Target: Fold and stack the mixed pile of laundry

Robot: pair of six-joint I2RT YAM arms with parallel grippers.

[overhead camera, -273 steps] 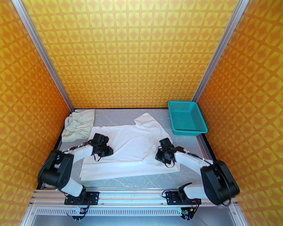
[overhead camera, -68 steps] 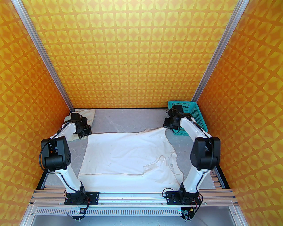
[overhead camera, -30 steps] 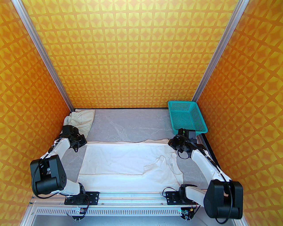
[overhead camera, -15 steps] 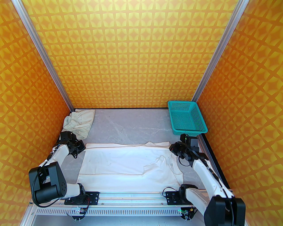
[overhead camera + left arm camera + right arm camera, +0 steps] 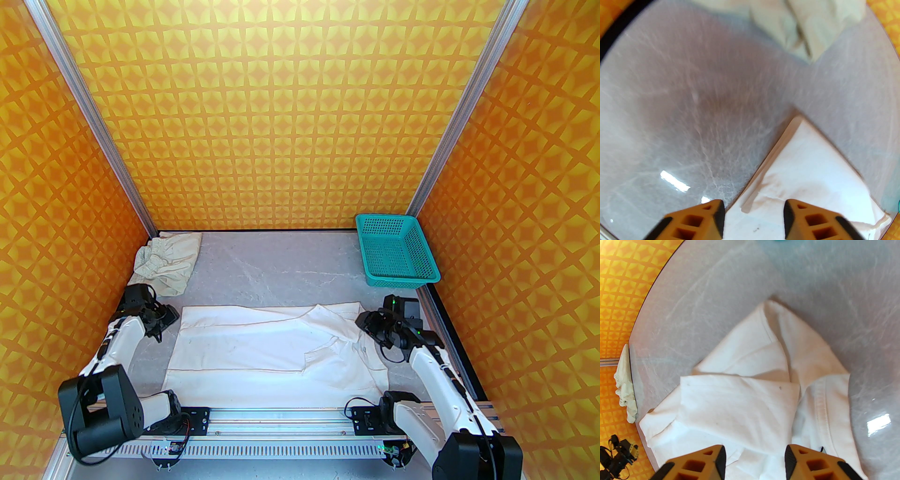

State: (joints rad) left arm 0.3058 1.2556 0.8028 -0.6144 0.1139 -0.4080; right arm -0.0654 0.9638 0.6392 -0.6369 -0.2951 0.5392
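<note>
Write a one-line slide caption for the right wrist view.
Right gripper, fingers apart, above the folded white shirt on the grey table; beige garment far left.

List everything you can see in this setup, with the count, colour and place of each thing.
shirt: one, white, spread and partly folded, near middle of table
garment: one, beige-cream, bunched, far left corner
basket: one, teal mesh, far right corner
table: one, grey marbled
walls: three, orange patterned, around table
left arm: one, white and black, left of shirt, orange jaws open at its far left corner
right arm: one, white and black, right of shirt, orange jaws open at its far right corner
</note>
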